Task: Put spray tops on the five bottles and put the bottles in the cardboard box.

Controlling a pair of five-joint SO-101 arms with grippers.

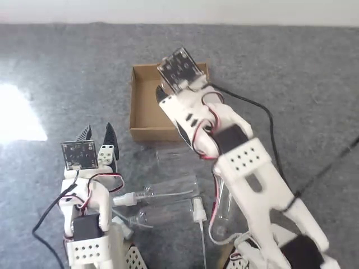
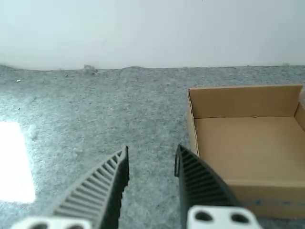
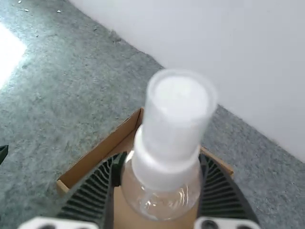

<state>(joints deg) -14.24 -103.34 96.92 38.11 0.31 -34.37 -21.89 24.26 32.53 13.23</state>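
**Placing step.** The right claw (image 3: 159, 167) is clamped on a capped bottle (image 3: 174, 119). The bottle's long axis runs across the fingers, cap end up, over the open cardboard box (image 3: 100, 157). The left claw (image 2: 151, 152) hangs spread and empty just beside the box. Other bottles (image 1: 168, 190) lie flat on the counter (image 1: 56, 73). Judged: the release falls to the right arm.

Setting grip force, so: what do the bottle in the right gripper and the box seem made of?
The bottle looks like clear glossy plastic: the box shows through its body, and its cap is frosted white. The box looks like matte brown cardboard, probably corrugated, though its edges are too small to tell.
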